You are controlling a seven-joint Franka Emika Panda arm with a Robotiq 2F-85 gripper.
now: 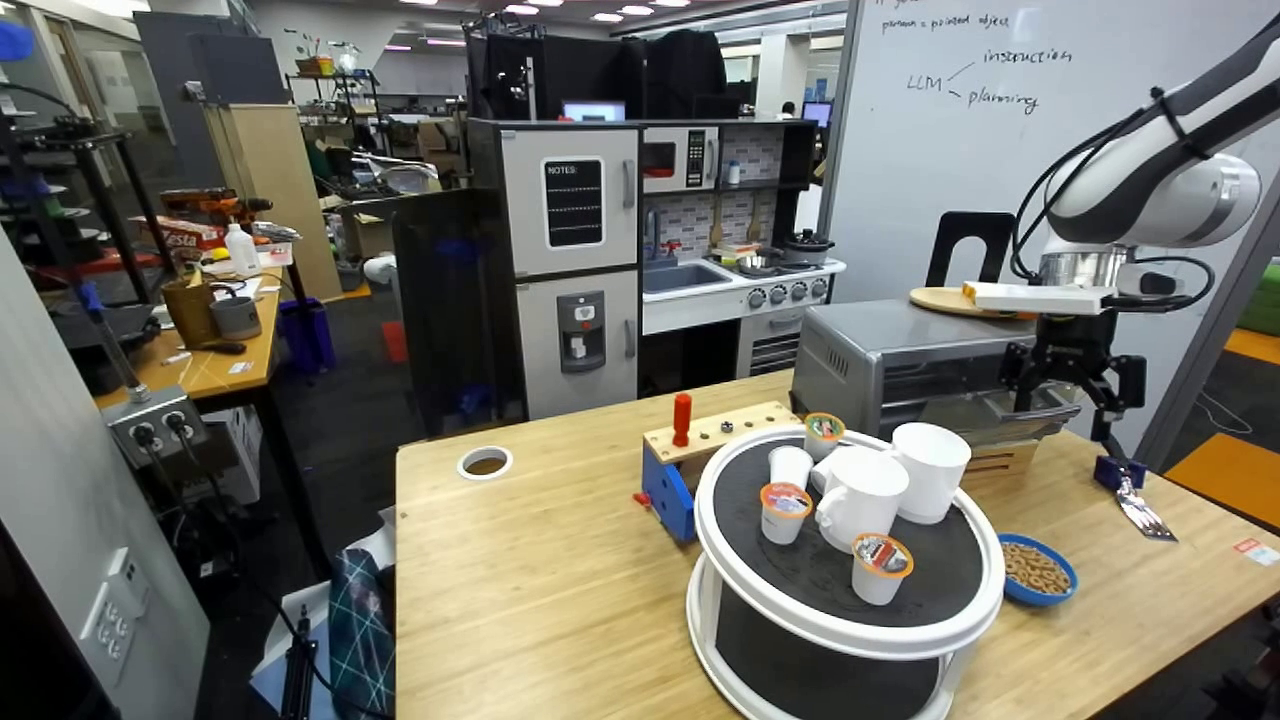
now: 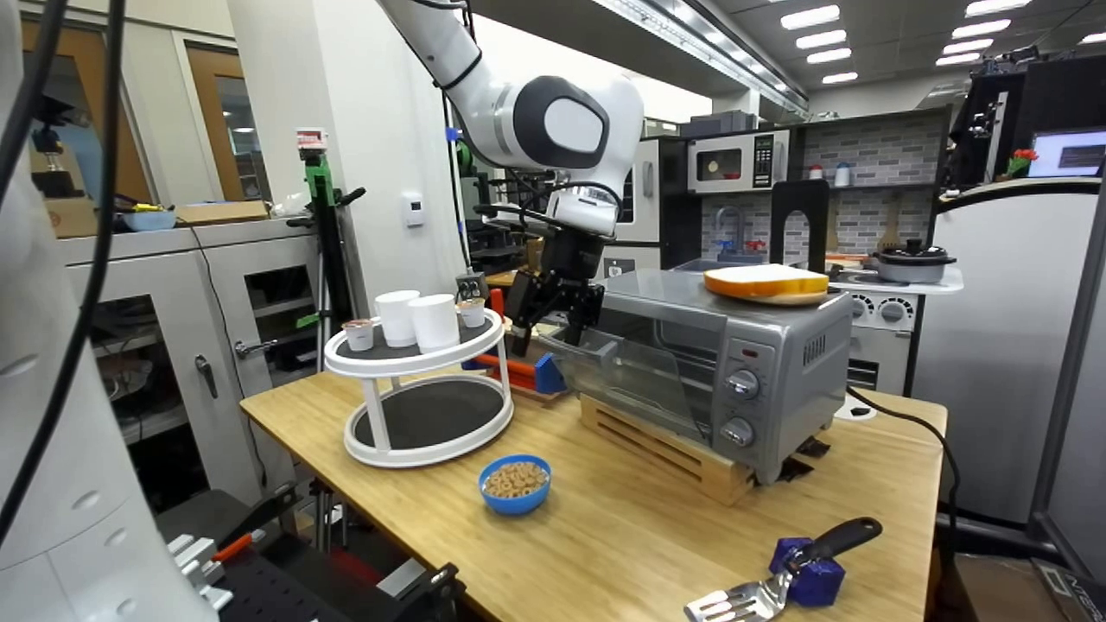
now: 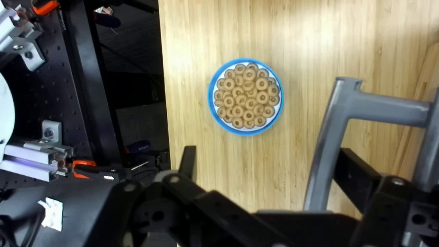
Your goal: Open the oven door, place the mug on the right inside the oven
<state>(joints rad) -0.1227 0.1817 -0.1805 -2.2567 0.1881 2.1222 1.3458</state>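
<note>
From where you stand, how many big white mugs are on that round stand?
2, both on the upper tier: one mug nearer the oven, the other mug beside it.

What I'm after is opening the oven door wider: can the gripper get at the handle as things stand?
Probably yes: the gripper stands open, the handle shows between its jaws in the wrist view, and nothing visible blocks it.

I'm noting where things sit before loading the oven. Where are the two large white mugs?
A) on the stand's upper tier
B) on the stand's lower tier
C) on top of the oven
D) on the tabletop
A: in both exterior views the mugs rest on the stand's upper tier, beside a small orange-rimmed cup.
</note>
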